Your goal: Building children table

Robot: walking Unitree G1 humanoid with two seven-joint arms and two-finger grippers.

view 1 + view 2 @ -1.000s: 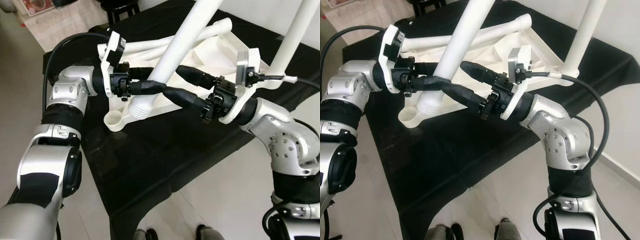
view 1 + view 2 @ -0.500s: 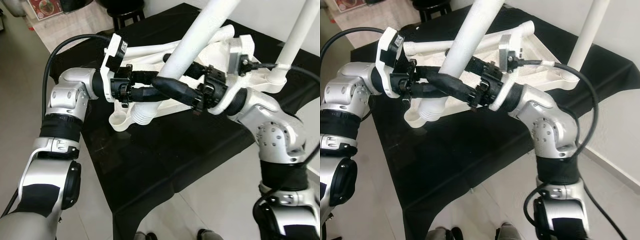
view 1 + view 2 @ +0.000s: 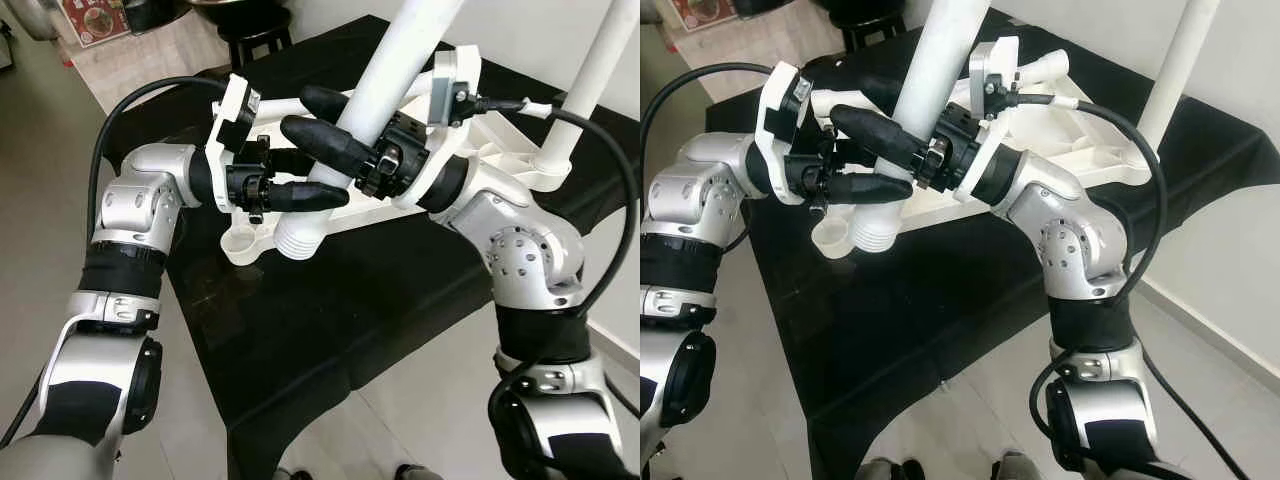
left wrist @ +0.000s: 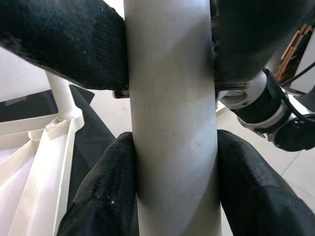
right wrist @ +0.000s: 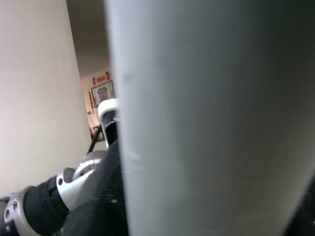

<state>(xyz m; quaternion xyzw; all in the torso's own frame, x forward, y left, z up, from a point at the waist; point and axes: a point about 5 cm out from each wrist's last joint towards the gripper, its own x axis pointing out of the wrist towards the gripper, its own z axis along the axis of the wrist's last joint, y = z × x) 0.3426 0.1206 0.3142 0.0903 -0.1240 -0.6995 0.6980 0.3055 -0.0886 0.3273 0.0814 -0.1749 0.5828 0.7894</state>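
Since a second ago the right gripper (image 3: 318,118) has climbed from about level with the left one to a spot higher up the table leg (image 3: 385,85), and the leg now stands steeper over the black cloth (image 3: 330,300)

At centre left of the left eye view, the left gripper (image 3: 318,180) reaches in from the left, its fingers (image 4: 106,194) closed on the leg just above the ribbed end (image 3: 300,235); the left wrist view shows a pad pressed to each side of the tube. That ribbed end sits near the round socket (image 3: 240,240) at the corner of the upturned tabletop (image 3: 470,130), which lies on the cloth at upper centre. Further right, the right gripper comes in from the right arm with one finger on each side of the leg; whether they press it I cannot tell. At the upper right edge a second leg (image 3: 590,85) already stands fitted in the tabletop

To do this step well, keep the leg in line with the socket's axis, lower the ribbed end squarely into the ring, and push straight down with both grips so the tabletop does not slide on the cloth
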